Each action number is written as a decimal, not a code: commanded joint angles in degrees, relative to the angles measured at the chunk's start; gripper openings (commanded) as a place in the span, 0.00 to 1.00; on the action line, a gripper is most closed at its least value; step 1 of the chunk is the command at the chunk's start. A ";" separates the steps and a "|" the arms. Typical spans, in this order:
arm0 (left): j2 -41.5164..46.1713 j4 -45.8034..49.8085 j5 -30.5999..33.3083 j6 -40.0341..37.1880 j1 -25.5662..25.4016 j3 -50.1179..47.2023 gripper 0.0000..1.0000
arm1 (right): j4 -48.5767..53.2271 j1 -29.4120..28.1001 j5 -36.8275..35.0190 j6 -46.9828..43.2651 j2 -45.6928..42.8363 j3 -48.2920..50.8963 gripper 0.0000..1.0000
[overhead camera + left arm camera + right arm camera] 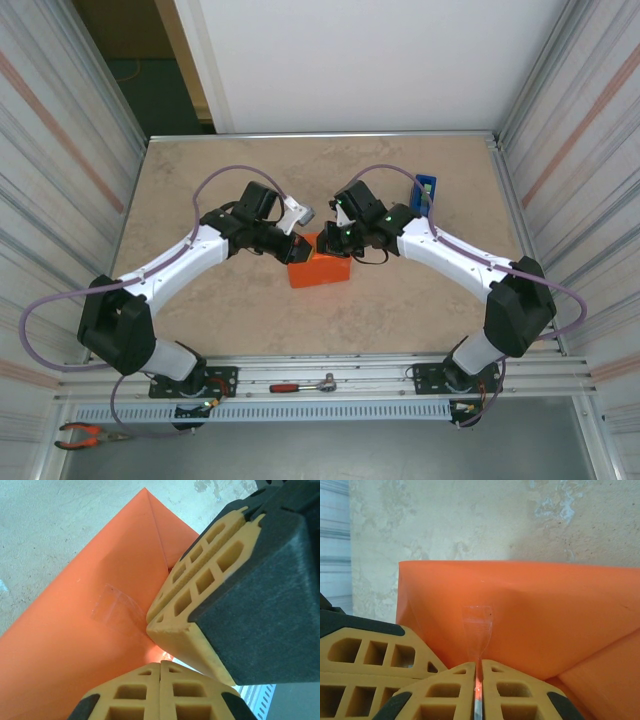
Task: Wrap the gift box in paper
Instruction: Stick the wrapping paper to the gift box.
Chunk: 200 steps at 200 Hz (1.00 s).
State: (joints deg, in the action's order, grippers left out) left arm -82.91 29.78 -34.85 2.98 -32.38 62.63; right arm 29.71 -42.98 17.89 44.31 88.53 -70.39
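The paper (320,271) is a bright orange sheet folded into a closed parcel at the table's middle; the gift box is hidden inside it. My left gripper (297,250) is nearly shut, its tips (160,666) resting at the parcel's folded end beside a stuck patch of clear tape (112,611). My right gripper (326,244) meets it from the other side. Its jaws (478,667) are slightly open around a strip of clear tape (479,630) that runs up onto the orange paper (535,615). Each wrist view catches the other arm's yellow fingers (200,605) (370,655).
A blue tape dispenser (426,190) stands upright behind the right arm. A red-handled tool (300,386) lies on the near rail and red pliers (85,435) at the near left. Corrugated walls close in both sides.
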 commanded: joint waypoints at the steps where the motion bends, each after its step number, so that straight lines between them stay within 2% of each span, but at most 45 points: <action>1: -0.02 2.68 2.68 -1.45 -0.13 -1.79 0.00 | 4.04 0.63 0.74 -1.00 0.89 -0.61 0.13; 200: -0.16 2.64 3.08 -1.54 -0.14 -2.31 0.00 | 5.44 1.40 2.84 -2.90 0.48 -1.94 0.21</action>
State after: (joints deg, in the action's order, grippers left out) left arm -82.81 29.74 -35.09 2.76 -32.38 62.37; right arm 30.35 -41.98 20.40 42.78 88.53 -70.74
